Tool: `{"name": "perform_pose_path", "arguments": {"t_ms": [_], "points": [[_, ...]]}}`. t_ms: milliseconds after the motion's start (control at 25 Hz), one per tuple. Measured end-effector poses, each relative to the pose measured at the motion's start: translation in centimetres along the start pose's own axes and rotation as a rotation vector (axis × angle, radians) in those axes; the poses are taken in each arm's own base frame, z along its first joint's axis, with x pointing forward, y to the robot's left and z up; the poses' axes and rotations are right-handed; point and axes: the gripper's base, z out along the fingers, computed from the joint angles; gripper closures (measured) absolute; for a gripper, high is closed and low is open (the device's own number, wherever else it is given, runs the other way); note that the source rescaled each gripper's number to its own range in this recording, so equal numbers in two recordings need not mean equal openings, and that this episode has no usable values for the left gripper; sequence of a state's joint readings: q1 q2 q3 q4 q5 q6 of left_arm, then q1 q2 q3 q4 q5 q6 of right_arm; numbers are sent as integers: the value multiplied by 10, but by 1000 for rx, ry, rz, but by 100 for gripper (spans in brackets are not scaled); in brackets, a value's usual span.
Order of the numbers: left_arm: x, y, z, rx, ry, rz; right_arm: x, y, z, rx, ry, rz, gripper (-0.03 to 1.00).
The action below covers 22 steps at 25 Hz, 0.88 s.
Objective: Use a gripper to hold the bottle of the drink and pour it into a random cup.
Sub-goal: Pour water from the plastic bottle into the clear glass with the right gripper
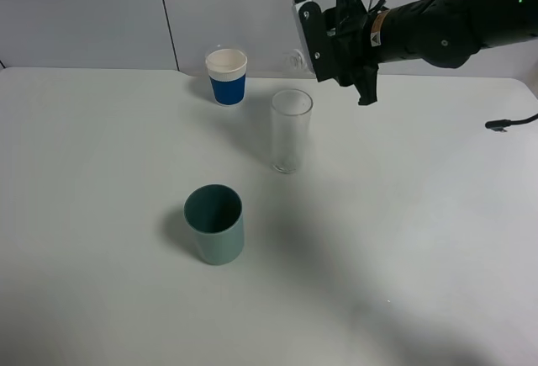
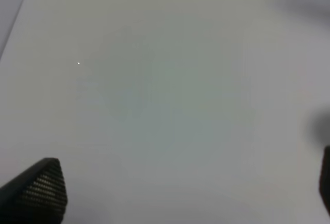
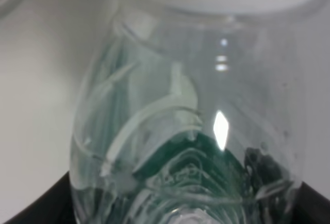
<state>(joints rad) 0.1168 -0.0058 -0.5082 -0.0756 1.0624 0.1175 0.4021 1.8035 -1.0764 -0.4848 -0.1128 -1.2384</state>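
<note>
From the high camera, the right pincer (image 1: 324, 46) is hanging in the upper right of the frame on its black arm, turned towards the left, up off the white desk (image 1: 101, 214). From here I cannot make out what it is clamping. The clear glass (image 1: 291, 130) is standing upright just below and left of it in the frame, not touching it. A blue-and-white paper cup (image 1: 226, 76) is sitting to the upper left of the glass, and a teal cup (image 1: 215, 223) is standing in the lower middle, well apart.

In the left wrist view, the left pincer (image 2: 183, 188) is gaping wide, one black tip showing in the lower left corner and the other at the right edge, with only bare desk between them.

In the right wrist view, the bottle (image 3: 196, 131) is filling almost the whole frame, its clear plastic showing green label through it. The right pincer (image 3: 170, 208) is closing on it, black jaws pressing its sides in the lower left and lower right corners.
</note>
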Motion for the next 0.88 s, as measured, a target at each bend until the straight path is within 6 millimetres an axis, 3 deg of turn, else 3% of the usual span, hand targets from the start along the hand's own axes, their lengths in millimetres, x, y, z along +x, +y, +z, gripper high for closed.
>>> {"name": "perform_pose_path", "arguments": {"t_ms": [880], "points": [[0,0,0,0,0,0,-5,-5,0,-25,2,-124,96]]}}
